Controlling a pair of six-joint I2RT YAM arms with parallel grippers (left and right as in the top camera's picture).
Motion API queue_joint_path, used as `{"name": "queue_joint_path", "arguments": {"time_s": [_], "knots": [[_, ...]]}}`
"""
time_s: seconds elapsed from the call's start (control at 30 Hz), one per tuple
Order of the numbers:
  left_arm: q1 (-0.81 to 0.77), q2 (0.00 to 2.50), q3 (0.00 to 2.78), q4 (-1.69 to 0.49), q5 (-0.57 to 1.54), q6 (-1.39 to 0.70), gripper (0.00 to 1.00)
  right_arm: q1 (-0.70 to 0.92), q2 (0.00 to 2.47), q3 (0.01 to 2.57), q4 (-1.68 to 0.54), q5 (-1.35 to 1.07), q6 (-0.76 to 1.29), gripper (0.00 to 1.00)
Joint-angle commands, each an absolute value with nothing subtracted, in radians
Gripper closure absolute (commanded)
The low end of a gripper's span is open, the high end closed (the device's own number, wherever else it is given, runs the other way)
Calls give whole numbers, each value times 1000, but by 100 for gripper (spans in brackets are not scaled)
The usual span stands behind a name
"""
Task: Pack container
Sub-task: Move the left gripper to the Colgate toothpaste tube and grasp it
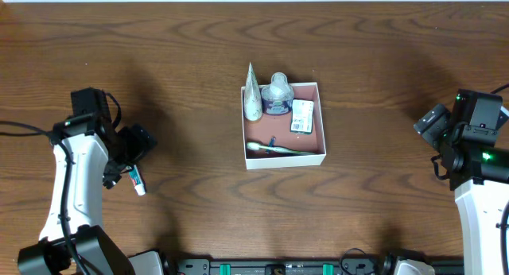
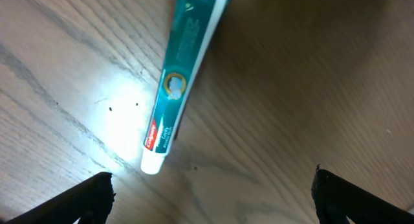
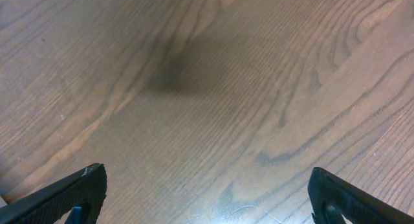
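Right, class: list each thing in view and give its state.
Container: open, partly packed.
Toothpaste: lying on table, outside container.
Silver tube: in container, tip over rim.
Bottle: in container.
Packet: in container.
Toothbrush: lying in container.
Left hand: open, empty, over toothpaste.
Right hand: open, empty.

overhead: even soft light, sharp; vague shadows on the surface (image 1: 159, 36) left and right | left wrist: white glare patch beside the toothpaste tube (image 2: 174, 88), right half dim, left pincer (image 2: 213, 188) tips dark and soft | right wrist: 1 blurred dark shadow upper middle, faint sheen at bottom edge
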State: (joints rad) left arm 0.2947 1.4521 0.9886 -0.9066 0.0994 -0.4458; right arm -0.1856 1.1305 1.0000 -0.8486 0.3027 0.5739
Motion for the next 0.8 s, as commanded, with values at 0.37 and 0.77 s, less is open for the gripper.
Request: {"name": "queue_joint_path", "arguments": {"time_s": [0.37, 0.77], "knots": [[303, 1453, 731, -685, 51, -481, 2, -193, 1132, 1006, -850, 306, 590, 1], [303, 1478, 706, -592, -2, -480, 2, -193, 1132, 1006, -850, 306, 590, 1]]}}
